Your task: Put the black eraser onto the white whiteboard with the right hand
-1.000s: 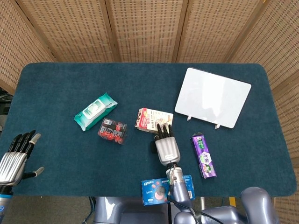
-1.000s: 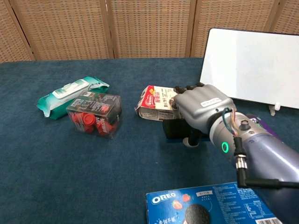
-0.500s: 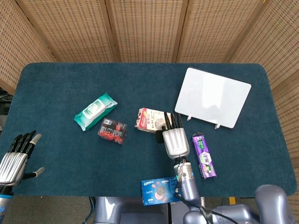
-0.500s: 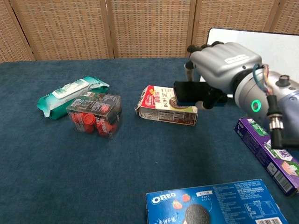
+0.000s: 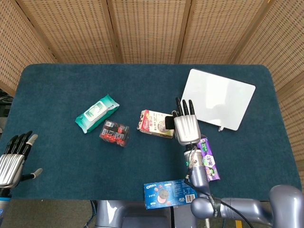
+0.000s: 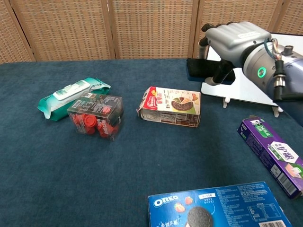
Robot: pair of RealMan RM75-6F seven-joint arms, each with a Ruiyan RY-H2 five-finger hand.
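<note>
Carrying black eraser (image 6: 204,70) in my right robot hand (image 6: 235,39), clamped, raised just off the white whiteboard (image 5: 217,99)'s near-left corner. Risk: letting go early drops it on the bench (image 5: 61,156). Left robot hand (image 5: 13,159) idle, fingers spread. Readable: "OREO" box (image 6: 220,208).

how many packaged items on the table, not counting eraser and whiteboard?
5: wipes pack far left, red box beside it, snack carton centre, purple box right, Oreo box at near edge.
</note>
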